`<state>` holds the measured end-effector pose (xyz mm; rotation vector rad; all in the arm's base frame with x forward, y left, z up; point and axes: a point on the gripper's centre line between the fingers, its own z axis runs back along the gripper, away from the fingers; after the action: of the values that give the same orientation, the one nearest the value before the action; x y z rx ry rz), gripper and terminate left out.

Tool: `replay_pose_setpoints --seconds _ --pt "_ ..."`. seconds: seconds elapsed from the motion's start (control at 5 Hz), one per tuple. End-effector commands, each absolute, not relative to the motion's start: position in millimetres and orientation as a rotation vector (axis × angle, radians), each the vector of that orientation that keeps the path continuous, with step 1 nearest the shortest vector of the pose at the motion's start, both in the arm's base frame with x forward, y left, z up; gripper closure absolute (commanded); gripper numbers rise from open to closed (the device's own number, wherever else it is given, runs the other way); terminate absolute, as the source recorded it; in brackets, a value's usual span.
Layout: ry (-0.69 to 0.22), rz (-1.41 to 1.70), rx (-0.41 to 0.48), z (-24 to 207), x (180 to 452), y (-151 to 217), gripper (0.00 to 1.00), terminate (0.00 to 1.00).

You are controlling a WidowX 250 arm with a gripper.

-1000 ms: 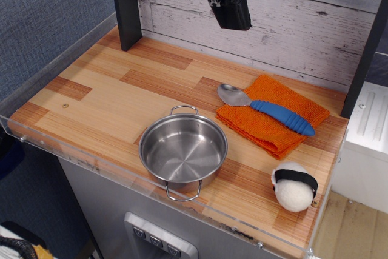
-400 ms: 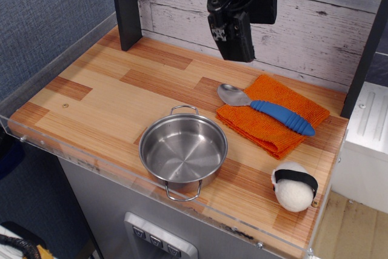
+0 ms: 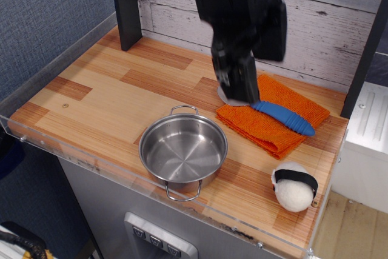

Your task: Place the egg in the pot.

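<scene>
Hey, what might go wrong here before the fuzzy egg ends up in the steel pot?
The white fuzzy egg with a black band sits near the wooden table's front right corner, so a clumsy grasp may nudge it off. The black tool is still well above the blue-handled metal spoon on the orange cloth and might snag either on the way down. The shiny steel pot also sits near the front edge.

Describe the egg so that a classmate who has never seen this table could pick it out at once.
Start at the wooden table and go to its front right corner, past the orange cloth and to the right of the steel pot. There lies the egg, apart from both. It is the only white, fuzzy thing here, with a black band around it.
</scene>
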<state>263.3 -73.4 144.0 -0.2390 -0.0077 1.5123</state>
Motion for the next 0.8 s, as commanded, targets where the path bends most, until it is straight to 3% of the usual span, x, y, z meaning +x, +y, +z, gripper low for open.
replay_pose_setpoints --seconds 0.0,0.6 --pt "-0.046 1.396 -0.18 131.1 257.6 -92.3 0.0 0.0" --pt "-0.038 1.272 -0.062 80.4 252.7 -107.0 0.0 0.0"
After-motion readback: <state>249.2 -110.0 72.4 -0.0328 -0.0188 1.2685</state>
